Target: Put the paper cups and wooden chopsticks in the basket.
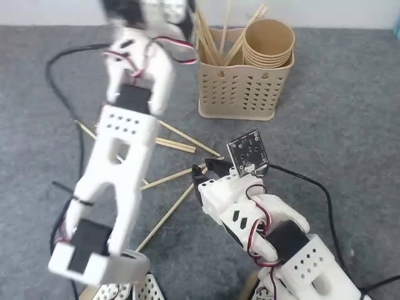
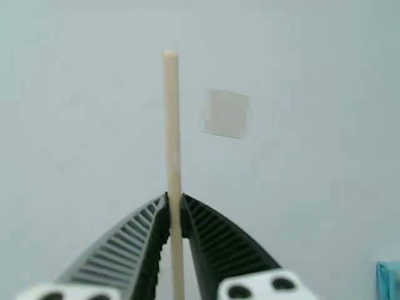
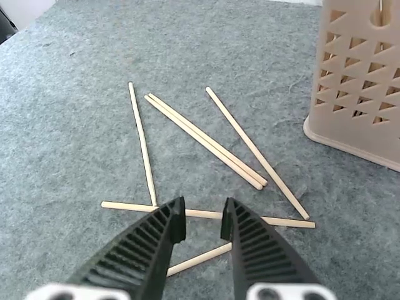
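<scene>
The gripped chopstick [image 2: 170,125] is cut off by the edge behind the left gripper [image 2: 175,200]. Beside the right gripper [image 1: 204,170], loose chopsticks [image 1: 178,145] are partly hidden under the blurred left arm [image 1: 122,156].

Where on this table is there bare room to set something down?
The grey mat is bare right of the basket, as far as the right arm's black cable, and at the far left beyond the left arm. In front of the basket it is crowded: loose chopsticks lie scattered, with the right gripper open over them.
</scene>
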`<action>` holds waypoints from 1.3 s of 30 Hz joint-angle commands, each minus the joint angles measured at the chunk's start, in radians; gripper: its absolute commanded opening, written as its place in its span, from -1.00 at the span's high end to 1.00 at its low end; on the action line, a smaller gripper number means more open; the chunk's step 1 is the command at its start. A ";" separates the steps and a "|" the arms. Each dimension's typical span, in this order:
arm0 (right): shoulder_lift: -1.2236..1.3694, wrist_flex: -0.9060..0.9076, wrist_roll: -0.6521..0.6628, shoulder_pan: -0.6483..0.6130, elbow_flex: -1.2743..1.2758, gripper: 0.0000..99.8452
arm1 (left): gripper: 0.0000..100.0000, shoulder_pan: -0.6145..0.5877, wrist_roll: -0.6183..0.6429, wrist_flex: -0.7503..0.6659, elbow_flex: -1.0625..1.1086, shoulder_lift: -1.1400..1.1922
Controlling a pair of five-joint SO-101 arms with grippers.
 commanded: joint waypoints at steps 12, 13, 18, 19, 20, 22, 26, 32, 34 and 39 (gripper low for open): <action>-0.016 -0.021 0.066 0.001 -0.015 0.79 | 0.97 0.060 -0.209 -0.161 -0.185 0.287; -0.016 -0.021 0.066 0.001 -0.015 0.79 | 0.97 0.058 -0.209 -0.160 -0.185 0.292; -0.016 -0.021 0.068 0.001 -0.015 0.79 | 0.85 0.058 -0.201 -0.031 -0.197 0.290; -0.016 -0.021 0.068 0.001 -0.015 0.79 | 0.83 0.057 -0.201 -0.003 -0.208 0.290; -0.016 -0.021 0.068 0.001 -0.015 0.79 | 0.82 0.054 -0.206 0.025 -0.217 0.290; -0.016 -0.019 0.068 0.001 -0.015 0.79 | 0.81 0.035 -0.207 0.092 -0.239 0.265; -0.016 -0.019 0.069 0.001 -0.015 0.79 | 0.71 0.031 -0.207 0.249 -0.245 0.167; -0.013 -0.013 0.074 -0.002 -0.014 0.79 | 0.64 -0.021 -0.204 0.430 -0.246 -0.003; -0.004 -0.012 0.107 -0.005 -0.012 0.79 | 0.64 -0.071 -0.201 0.477 -0.245 -0.066; 0.162 -0.025 0.176 -0.042 -0.041 0.79 | 0.64 -0.215 -0.199 0.674 -0.245 -0.207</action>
